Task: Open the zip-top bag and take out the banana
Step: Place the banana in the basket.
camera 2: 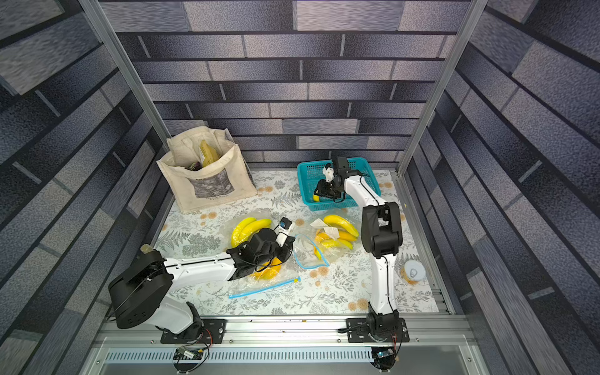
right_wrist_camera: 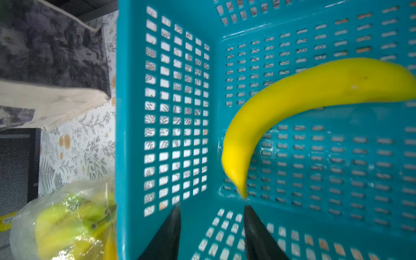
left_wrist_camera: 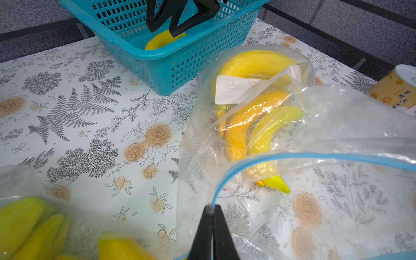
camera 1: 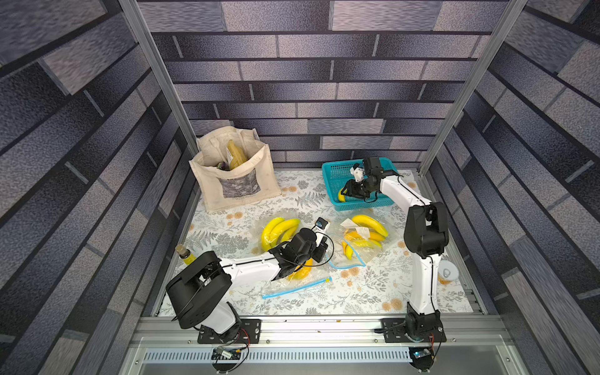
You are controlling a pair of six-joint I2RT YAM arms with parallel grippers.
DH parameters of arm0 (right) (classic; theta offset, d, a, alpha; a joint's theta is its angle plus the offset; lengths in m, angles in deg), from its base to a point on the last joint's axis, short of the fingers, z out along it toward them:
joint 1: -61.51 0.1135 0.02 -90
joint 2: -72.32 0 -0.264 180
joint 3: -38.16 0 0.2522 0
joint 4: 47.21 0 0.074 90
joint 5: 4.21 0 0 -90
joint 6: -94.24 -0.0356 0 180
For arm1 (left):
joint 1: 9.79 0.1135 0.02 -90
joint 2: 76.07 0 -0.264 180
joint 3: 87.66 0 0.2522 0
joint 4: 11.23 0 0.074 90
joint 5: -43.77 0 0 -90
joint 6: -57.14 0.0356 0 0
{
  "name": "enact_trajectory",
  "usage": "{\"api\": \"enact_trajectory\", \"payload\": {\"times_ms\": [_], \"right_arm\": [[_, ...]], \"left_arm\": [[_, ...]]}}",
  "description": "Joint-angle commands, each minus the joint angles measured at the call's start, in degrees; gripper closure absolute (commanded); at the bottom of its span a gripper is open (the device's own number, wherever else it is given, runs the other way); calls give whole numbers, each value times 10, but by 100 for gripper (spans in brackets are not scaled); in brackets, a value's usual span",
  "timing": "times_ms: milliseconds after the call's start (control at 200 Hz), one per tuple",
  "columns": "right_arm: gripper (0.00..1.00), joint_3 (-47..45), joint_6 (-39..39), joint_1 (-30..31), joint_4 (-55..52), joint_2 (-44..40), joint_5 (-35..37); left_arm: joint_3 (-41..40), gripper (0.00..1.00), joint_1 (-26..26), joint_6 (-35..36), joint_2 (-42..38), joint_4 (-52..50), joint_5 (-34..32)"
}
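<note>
Well, I see left tool (left_wrist_camera: 211,208) clamped on bag (left_wrist_camera: 292,155) rim, right tool (right_wrist_camera: 211,213) apart near banana (right_wrist_camera: 292,101) in basket (right_wrist_camera: 135,112); can (left_wrist_camera: 391,90) reads 黄桃.

Bright, even light is glinting off the zip-top bag (left_wrist_camera: 254,112), while the banana (right_wrist_camera: 315,94) is appearing soft and blurred.

can (left_wrist_camera: 392,89) label reads "黄桃西米"

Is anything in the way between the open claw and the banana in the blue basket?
Nothing visible is in the way. The right gripper hangs open just short of the banana, with only the bare floor of the basket between them.
</note>
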Motion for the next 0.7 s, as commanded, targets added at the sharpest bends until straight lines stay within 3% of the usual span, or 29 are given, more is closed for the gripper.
{"api": "enact_trajectory", "payload": {"times_ms": [0, 165, 371, 576, 691], "right_arm": [[43, -95, -2, 4, 63, -169, 25], [40, -284, 17, 35, 63, -380, 26], [40, -435, 20, 145, 0, -548, 135], [43, -491, 5, 241, -72, -571, 220], [44, -498, 12, 264, -80, -571, 259]], "left_arm": [[-8, 95, -8, 7, -3, -2, 12], [0, 96, -13, 2, 11, -1, 11], [11, 96, -12, 5, 3, -15, -5], [17, 96, -12, 11, -1, -27, -12], [21, 96, -12, 10, 0, -31, -14]]}}
